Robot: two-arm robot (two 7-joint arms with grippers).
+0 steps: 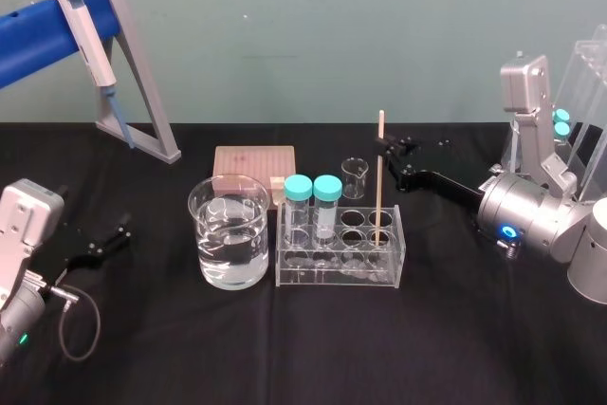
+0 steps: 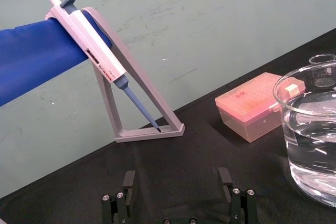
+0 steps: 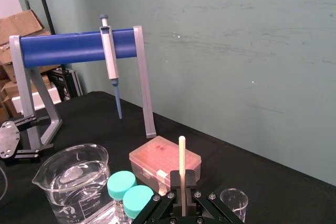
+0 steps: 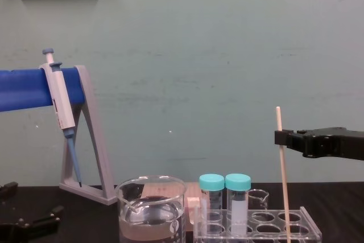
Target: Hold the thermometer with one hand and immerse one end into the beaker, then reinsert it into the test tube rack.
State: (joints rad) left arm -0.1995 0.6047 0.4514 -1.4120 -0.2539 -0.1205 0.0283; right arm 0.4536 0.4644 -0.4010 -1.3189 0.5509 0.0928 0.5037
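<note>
The right tool (image 1: pixel 382 145) reaches in level, clenched on the thermometer (image 1: pixel 379 177) just under its top. The rod's foot stands in the test tube rack (image 1: pixel 337 278) below the tool, blurred behind the acrylic. The beaker (image 1: pixel 205 234) sits past the rack. The left tool (image 2: pixel 177 174) is parked, fingers spread.

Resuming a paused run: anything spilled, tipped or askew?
Nothing stands out. The beaker is upright, no spill; the thermometer stands in the test tube rack, held by the right gripper. The left gripper is open, far left.
</note>
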